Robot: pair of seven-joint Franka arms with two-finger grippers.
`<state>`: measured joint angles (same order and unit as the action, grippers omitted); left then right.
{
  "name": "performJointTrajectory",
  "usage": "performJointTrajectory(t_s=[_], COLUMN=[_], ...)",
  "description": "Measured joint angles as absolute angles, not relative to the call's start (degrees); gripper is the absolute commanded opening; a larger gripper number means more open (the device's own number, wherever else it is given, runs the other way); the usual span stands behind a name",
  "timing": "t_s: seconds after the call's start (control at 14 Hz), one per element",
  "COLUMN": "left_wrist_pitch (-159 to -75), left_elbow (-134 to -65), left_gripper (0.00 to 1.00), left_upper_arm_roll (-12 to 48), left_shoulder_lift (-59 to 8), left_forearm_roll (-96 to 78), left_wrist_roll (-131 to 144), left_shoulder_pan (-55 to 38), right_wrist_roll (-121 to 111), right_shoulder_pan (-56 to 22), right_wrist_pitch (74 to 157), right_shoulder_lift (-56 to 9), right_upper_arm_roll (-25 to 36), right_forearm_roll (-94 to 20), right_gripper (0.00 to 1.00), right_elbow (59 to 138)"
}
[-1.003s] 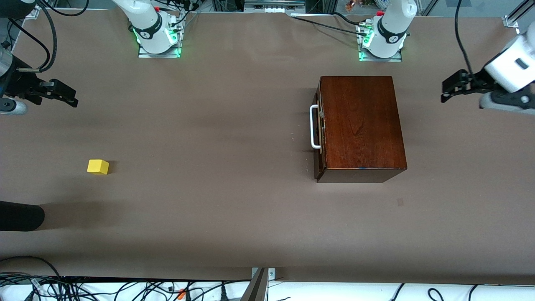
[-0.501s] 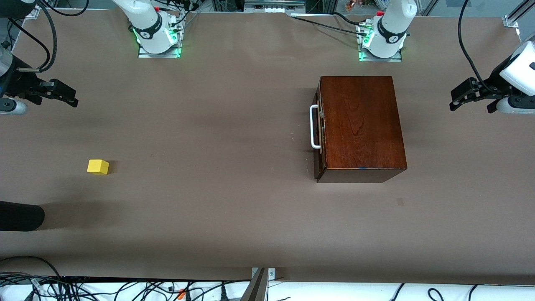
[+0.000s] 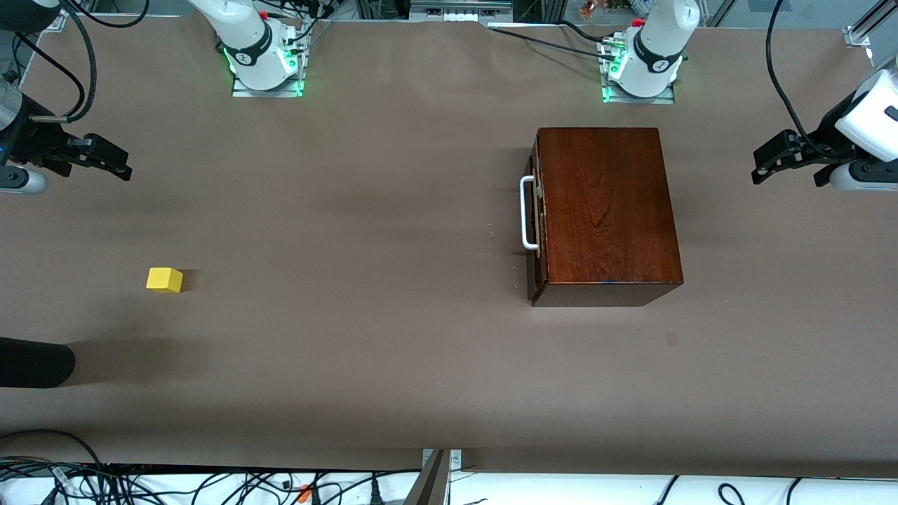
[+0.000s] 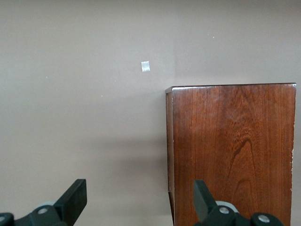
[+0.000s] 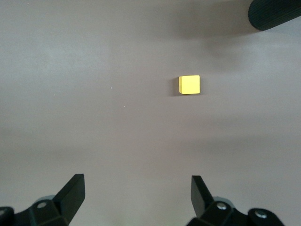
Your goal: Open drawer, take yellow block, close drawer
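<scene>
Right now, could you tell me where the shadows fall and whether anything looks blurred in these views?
Front view: soft, even light; the yellow block casts a short faint shadow, and the wooden box darkens the table beside the drawer handle. Left wrist view: a broad soft shadow lies on the table beside the box; wood grain sharp. Right wrist view: the block is crisp, with a diffuse shadow band nearby.

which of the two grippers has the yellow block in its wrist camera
The right gripper, open over the table's right-arm end, sees the yellow block lying on the table. The left gripper, also open, sees only the wooden box.
</scene>
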<state>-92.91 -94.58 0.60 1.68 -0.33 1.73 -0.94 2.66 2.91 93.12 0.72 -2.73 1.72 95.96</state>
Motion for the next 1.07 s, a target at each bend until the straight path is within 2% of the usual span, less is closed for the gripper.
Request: performJointTrajectory(t_s=[1.07], left_wrist_pitch=[-92.27], left_elbow=[-94.54], left_gripper=[1.0], left_upper_arm_roll=[0.58], left_shoulder_lift=[1.57], left_forearm_roll=[-0.33], left_wrist_roll=[1.99], left_shoulder_pan=[-0.94], right_wrist_roll=[2.66], right_shoulder_pan=[2.91], right_wrist_pitch=[93.28], right_shoulder_lift=[0.68], right_upper_arm_roll=[-2.73], right_forearm_roll=[1.69], right_gripper=[1.0], right_elbow=[95.96])
